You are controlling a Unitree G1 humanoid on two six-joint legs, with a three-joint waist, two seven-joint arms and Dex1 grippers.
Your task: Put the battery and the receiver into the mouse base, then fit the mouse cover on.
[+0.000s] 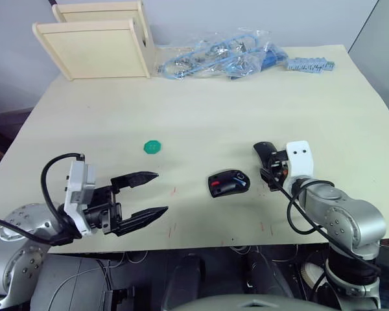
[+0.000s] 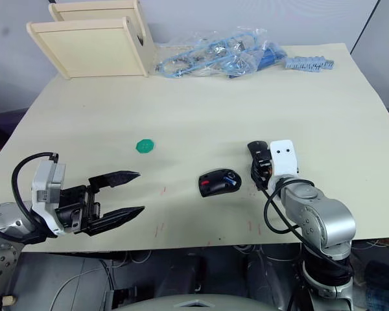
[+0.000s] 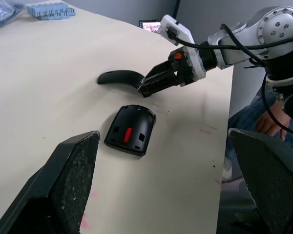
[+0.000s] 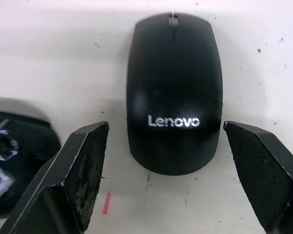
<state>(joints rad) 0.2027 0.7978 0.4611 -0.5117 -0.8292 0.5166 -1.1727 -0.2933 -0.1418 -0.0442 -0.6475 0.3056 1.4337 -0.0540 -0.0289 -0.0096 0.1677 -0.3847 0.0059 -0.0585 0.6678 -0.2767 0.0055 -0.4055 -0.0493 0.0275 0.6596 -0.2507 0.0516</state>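
The mouse base (image 1: pixel 228 183) lies near the table's front edge, black with red inner parts. A blue piece, the battery (image 1: pixel 242 183), shows inside it. Just right of the base lies the mouse cover (image 4: pixel 173 92), smooth black with white lettering. My right gripper (image 1: pixel 270 170) hovers at the cover's near end, open, with one finger on each side and neither touching it. My left gripper (image 1: pixel 161 192) is open and holds nothing, well left of the base and pointing toward it. The receiver is hidden or out of view.
A flat green disc (image 1: pixel 153 147) lies left of centre. At the back stand a wooden box (image 1: pixel 97 42), a plastic bag of blue cables (image 1: pixel 214 55) and a blue-grey block strip (image 1: pixel 309 63). The table's front edge runs on the near side of both grippers.
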